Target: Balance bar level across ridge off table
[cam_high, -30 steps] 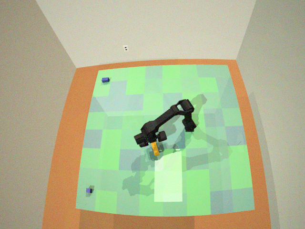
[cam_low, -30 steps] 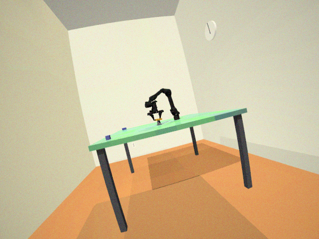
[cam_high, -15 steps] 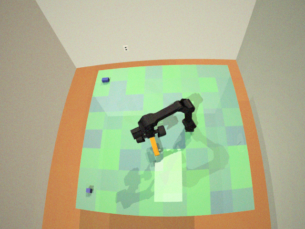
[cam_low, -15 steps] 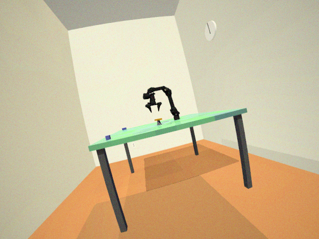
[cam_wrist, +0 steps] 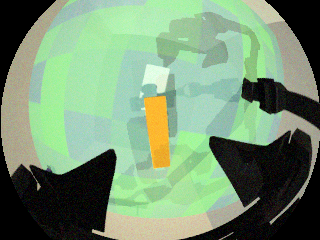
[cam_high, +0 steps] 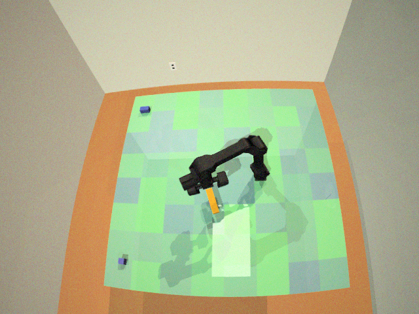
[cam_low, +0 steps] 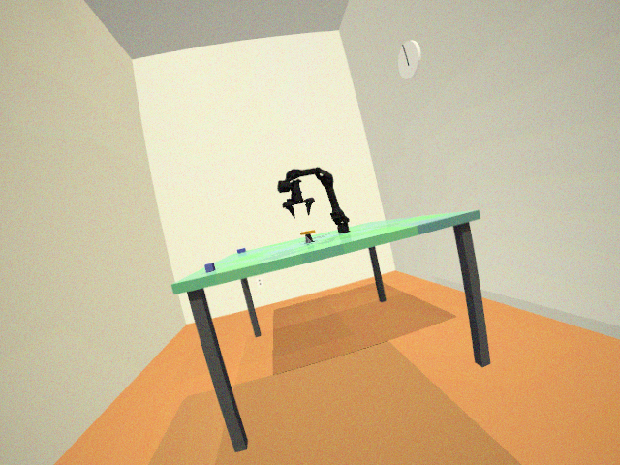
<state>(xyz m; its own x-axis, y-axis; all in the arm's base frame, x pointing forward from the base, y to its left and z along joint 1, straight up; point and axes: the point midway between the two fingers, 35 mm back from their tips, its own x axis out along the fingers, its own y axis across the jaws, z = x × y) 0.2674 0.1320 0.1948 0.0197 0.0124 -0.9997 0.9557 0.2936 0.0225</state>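
Observation:
The orange bar (cam_high: 213,201) (cam_low: 307,232) (cam_wrist: 157,132) lies across the top of the small dark ridge (cam_low: 308,238), raised off the table. In the exterior view it looks about level and touches nothing but the ridge. In the wrist view and the top view the ridge is hidden, mostly under the bar. My gripper (cam_low: 301,216) (cam_wrist: 163,148) is wide open and empty, high above the bar, with a plain gap between its fingertips and the bar. In the top view the fingertips are hidden under the arm.
A blue block (cam_high: 144,109) (cam_low: 209,266) and another blue block (cam_high: 122,261) (cam_low: 241,250) lie near the table's corners, far from the bar. The arm's base (cam_high: 260,171) (cam_low: 343,227) stands on the patterned table (cam_high: 152,216) (cam_low: 390,232) to the right of the bar.

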